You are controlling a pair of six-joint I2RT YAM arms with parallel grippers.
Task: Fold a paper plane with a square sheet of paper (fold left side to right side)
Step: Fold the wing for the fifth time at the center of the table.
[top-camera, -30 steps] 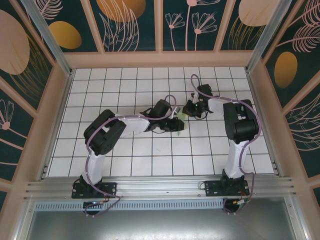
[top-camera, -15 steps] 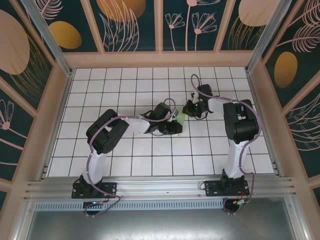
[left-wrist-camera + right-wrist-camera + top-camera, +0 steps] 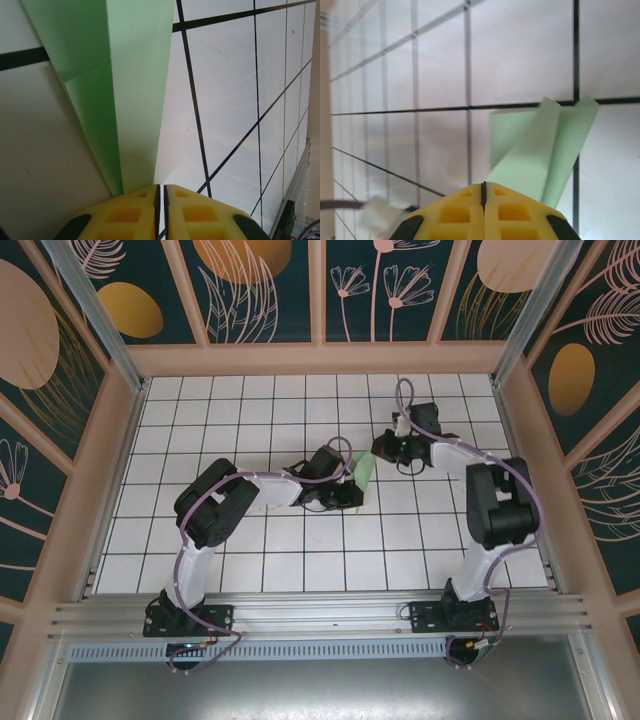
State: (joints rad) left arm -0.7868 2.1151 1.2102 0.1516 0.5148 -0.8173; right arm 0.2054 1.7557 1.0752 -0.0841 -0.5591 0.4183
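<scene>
Narrow creased pale-green paper plane [image 3: 365, 480] lies at the middle of the white gridded table [image 3: 250, 570], long axis near-to-far. Left tool [image 3: 160, 192], slightly open, meets its near end. Right tool [image 3: 483, 187], closed, is raised above its far end. Neither visibly pinches it.

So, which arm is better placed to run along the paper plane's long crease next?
Probably left: the left end effector is beside the paper plane at its tapered end, aligned with the crease. The right end effector is raised above the opposite end.

You have open table [image 3: 250, 565] on every side; mid-table, the left arm [image 3: 215, 505], right arm [image 3: 498, 508] and the paper plane [image 3: 366, 478] between them block passage.
</scene>
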